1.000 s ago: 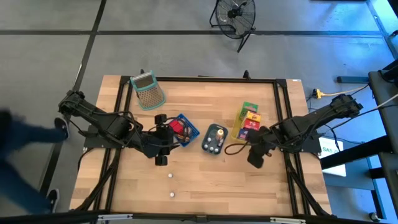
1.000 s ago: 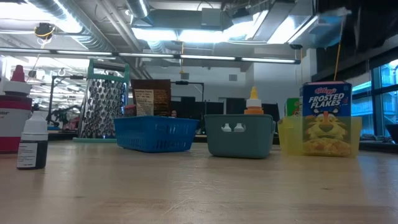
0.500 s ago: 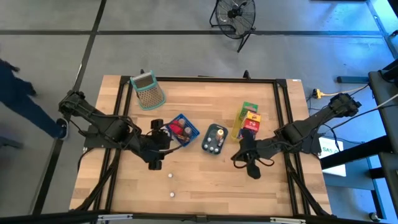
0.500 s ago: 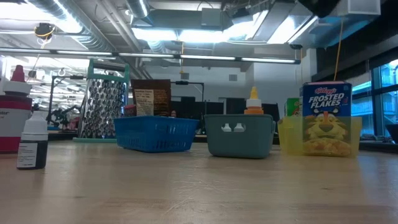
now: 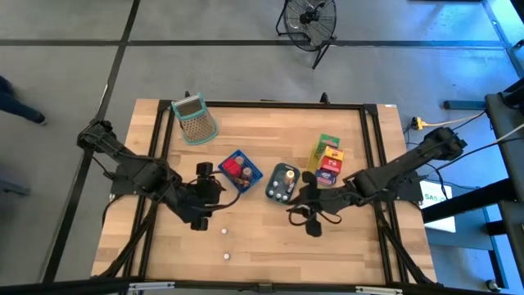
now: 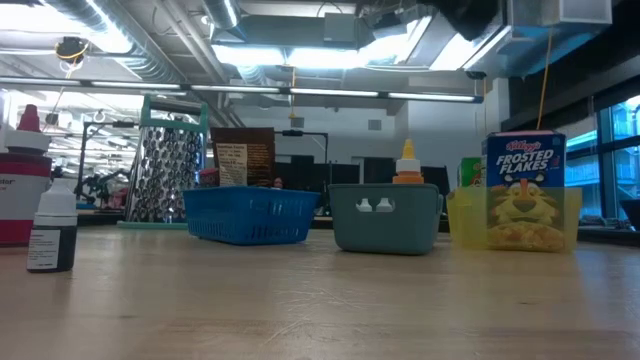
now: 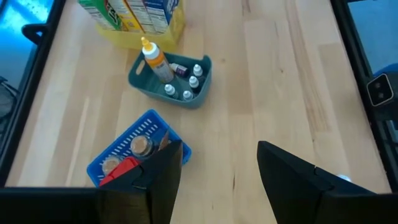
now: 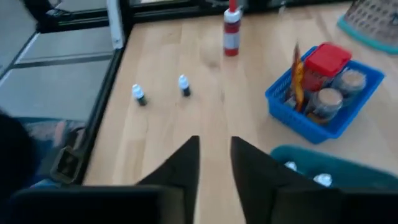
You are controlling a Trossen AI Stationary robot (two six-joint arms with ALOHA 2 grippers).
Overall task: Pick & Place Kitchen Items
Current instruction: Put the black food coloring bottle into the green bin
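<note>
Both arms are being shown stretched over the wooden surface (image 5: 270, 246), yet in the low view neither end effector is being seen, only a dark shape at the upper edge.

The left end effector (image 7: 217, 168) is being held released and empty, its two dark fingers (image 7: 165, 180) standing well apart; in the high view it (image 5: 199, 220) is being kept just beside the blue basket (image 5: 242, 170). Two tiny white-capped bottles (image 5: 222, 232) are standing on the bare wood near it, one farther off toward the surface's near edge; their labels are too small to be read.

The right end effector (image 8: 214, 165) is being shown with a narrow gap between its fingers and nothing between them; in the high view it (image 5: 309, 220) is hanging just beside the teal tray (image 5: 282, 182), whose small bottles are being partly cut off in the right wrist view.

The basket's red-lidded jar (image 8: 326, 59) and round-topped jars are being partly hidden by its wall. Boxed groceries are standing in the yellow tray (image 5: 325, 161), the Frosted Flakes box (image 6: 525, 190) being legible only from the low view. A grater (image 5: 195, 119) is standing at the far left corner.
</note>
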